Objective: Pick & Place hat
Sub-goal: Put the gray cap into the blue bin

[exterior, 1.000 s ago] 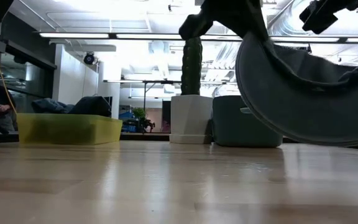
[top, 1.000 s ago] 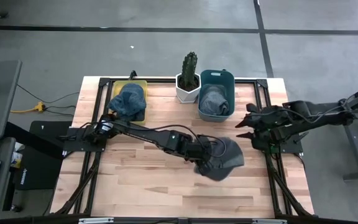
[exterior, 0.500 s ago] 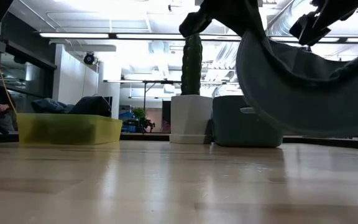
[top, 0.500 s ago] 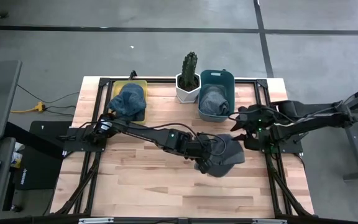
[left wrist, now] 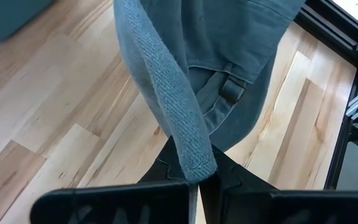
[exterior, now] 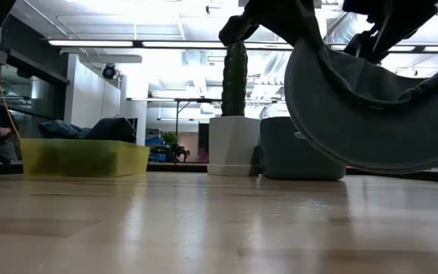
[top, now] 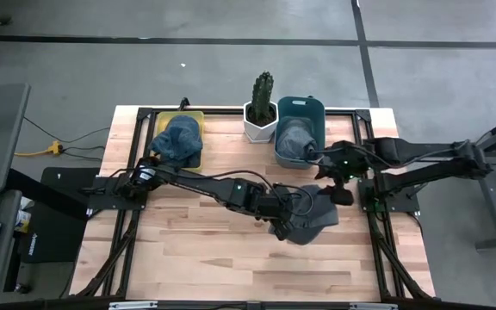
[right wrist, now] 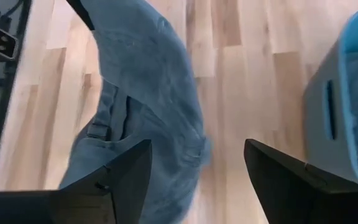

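In the high view the left arm stretches from the left edge of the table across to the centre-right of the frame, where the left gripper [top: 280, 221] pinches the edge of a grey-blue hat [top: 311, 217] that hangs clear of the wooden table [top: 188, 258]. The right arm reaches in from the right edge, its right gripper [top: 327, 179] hovering at the hat's upper right, just below the teal bin [top: 300, 107] near the top centre. The left wrist view shows what the overhead cannot: the hat's rolled brim [left wrist: 169, 112] clamped between the two dark fingers [left wrist: 229, 177] at the bottom centre, with the strap and buckle of the hat's back visible. The right wrist view shows its own fingers [right wrist: 126, 174] spread wide apart, the hat [right wrist: 143, 106] between and beyond them. The low view shows the hat [exterior: 363, 106] suspended above the tabletop in the upper right, with a cactus pot [exterior: 233, 144] and a yellow tray [exterior: 82, 157] behind.
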Tool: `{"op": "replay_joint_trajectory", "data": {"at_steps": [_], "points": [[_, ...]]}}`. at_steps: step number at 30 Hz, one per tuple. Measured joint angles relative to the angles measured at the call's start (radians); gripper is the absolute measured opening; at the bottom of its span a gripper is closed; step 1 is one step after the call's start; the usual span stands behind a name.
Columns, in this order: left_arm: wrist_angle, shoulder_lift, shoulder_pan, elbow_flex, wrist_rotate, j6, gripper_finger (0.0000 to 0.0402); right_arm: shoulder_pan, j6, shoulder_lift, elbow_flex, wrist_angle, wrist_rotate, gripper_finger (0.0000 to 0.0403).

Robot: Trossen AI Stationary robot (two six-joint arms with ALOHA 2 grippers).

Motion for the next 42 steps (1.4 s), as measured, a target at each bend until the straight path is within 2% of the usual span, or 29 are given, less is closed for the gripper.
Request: {"op": "replay_joint_trajectory", "data": {"at_steps": [6,16,23,28,33,36,40,42], "points": [[-0.003,0.0,0.0,0.0,-0.002,0.01,0.0,-0.026,-0.016,0.075,0.0,0.004,-0.081,0.025],[0.003,0.0,0.0,0.0,-0.021,0.029,0.0,-0.031,-0.015,0.209,0.0,0.136,-0.24,0.025],[0.003,0.0,0.0,0.0,-0.045,0.036,0.0,-0.031,-0.069,0.26,0.0,0.142,-0.276,0.0249],[0.004,-0.001,0.0,0.0,-0.046,0.036,0.0,-0.031,-0.079,0.26,0.0,0.147,-0.26,0.0237],[0.004,-0.001,0.0,0.0,-0.047,0.036,0.0,-0.031,-0.092,0.26,0.0,0.14,-0.228,0.018],[0.004,-0.002,0.0,0.0,-0.044,0.036,0.0,-0.031,-0.096,0.26,0.0,0.136,-0.221,0.0128],[0.005,-0.003,0.0,0.0,-0.031,0.036,0.0,-0.031,-0.119,0.26,0.0,0.133,-0.222,0.0032],[0.005,-0.003,0.0,0.0,-0.026,0.036,0.0,-0.03,-0.133,0.26,0.0,0.132,-0.222,0.0012]]}}
